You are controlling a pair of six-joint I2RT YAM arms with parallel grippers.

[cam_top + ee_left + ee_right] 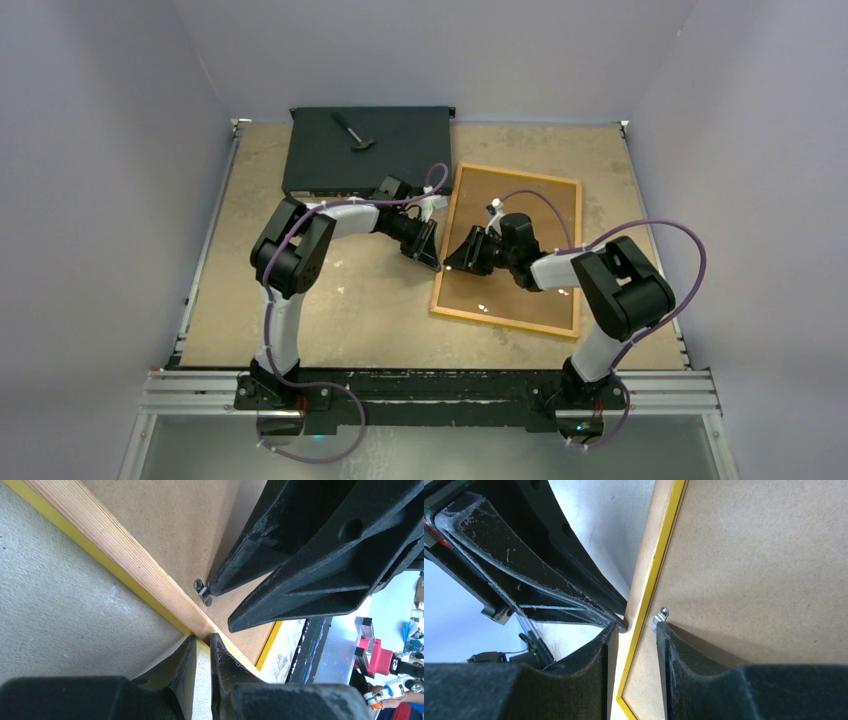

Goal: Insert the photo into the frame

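The frame (pixel 505 323) lies face down right of the table's centre, its yellow-orange border round a brown backing board (pixel 500 290). The photo is hidden. My left gripper (pixel 428 245) is at the frame's left edge. In the left wrist view its tips (pixel 202 642) are almost together with the wooden rail (pixel 125 550) between them. My right gripper (pixel 455 255) is open over the same edge. It (pixel 634 630) straddles the rail (pixel 659 555), with one fingertip against a small metal clip (pixel 660 617). The clip also shows in the left wrist view (pixel 202 591).
A flat black box (pixel 365 165) stands at the back of the table, just left of the frame's far corner, with a small hammer-like tool (pixel 352 130) on top. The two grippers are very close together. Grey walls enclose the table on three sides.
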